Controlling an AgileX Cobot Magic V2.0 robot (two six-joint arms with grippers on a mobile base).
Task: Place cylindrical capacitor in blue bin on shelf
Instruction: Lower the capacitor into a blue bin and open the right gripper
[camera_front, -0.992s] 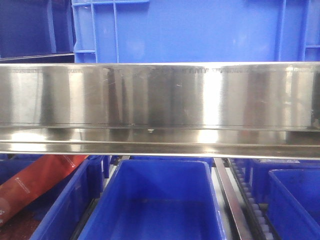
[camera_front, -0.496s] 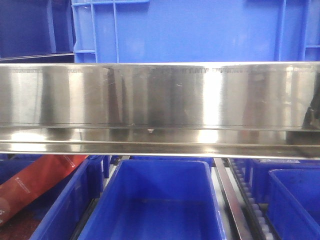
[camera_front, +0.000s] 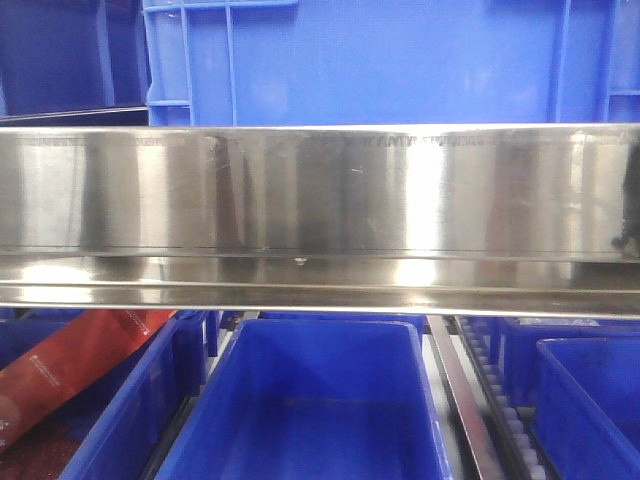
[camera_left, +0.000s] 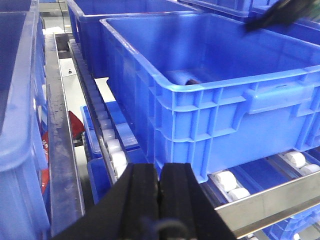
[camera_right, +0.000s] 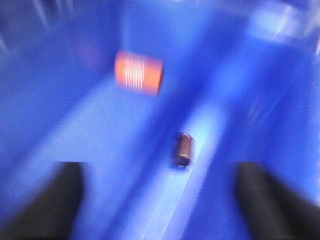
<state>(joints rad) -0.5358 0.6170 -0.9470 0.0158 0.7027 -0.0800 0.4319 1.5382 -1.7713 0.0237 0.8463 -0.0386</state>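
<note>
Front view: the shelf (camera_front: 320, 190) fills the middle with its shiny steel rail. A blue bin stands above the rail, and more blue bins sit below it, with a roller track (camera_front: 500, 400) between two of them. A red packet (camera_front: 80, 365) lies in the lower left bin. Neither hand shows here.

Left wrist view: the left hand (camera_left: 160, 200) has its two black fingers pressed together, holding nothing. Ahead of it, a big blue bin (camera_left: 225, 107) rests on white rollers (camera_left: 112, 150) of the shelf. A dark bit on the bin floor shows just over the near wall; I cannot tell what it is.

Right wrist view, blurred: the right hand (camera_right: 160, 200) is spread wide, its dark fingers (camera_right: 55, 200) at the lower corners with nothing between them. The capacitor (camera_right: 182, 149) lies on its side on the blue bin floor, between and beyond the fingers, touching neither. An orange-red cylinder (camera_right: 139, 72) lies further in, apart from it.
</note>
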